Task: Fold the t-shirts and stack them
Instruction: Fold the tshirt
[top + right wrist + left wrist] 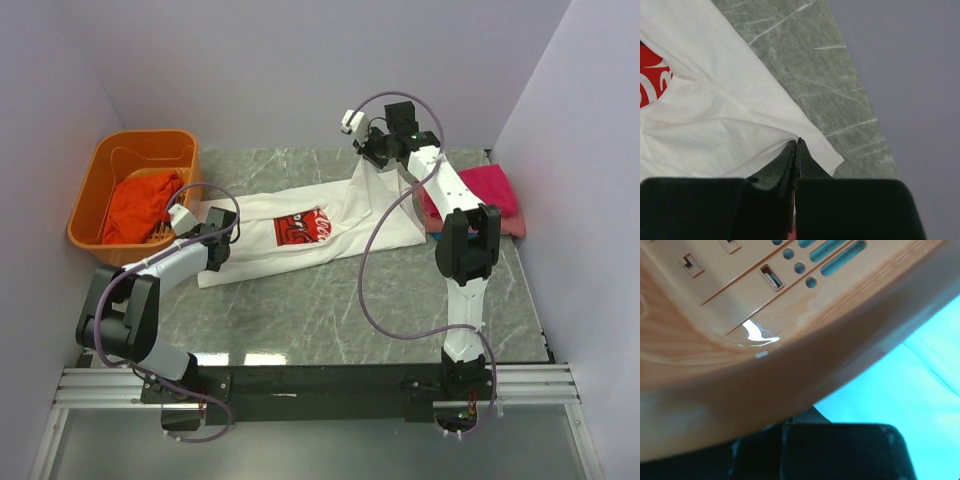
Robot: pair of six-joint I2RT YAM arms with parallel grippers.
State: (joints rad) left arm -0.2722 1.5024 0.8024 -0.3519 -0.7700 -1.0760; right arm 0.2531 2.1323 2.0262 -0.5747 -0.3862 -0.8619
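Note:
The white t-shirt (250, 250) with the red print (302, 228) lies stretched across the table. My right gripper (371, 156) is shut on its far right edge and lifts it into a peak. In the right wrist view the gripper (797, 142) pinches the white cloth (715, 115). My left gripper (218, 240) sits at the shirt's left end against the basket. In the blurred left wrist view the gripper (812, 410) looks closed beside the white cloth (920, 400). An orange-red shirt (140, 205) lies in the basket. A folded magenta shirt (480, 188) lies on a pink one (515, 226) at the right. A bit of blue cloth shows under the pink one.
The rigid orange basket (100, 160) stands at the far left, and its wall (790, 340) fills the left wrist view. Grey walls close in the table on the left, back and right. A purple cable (365, 270) loops from the right arm over the marble tabletop (330, 310).

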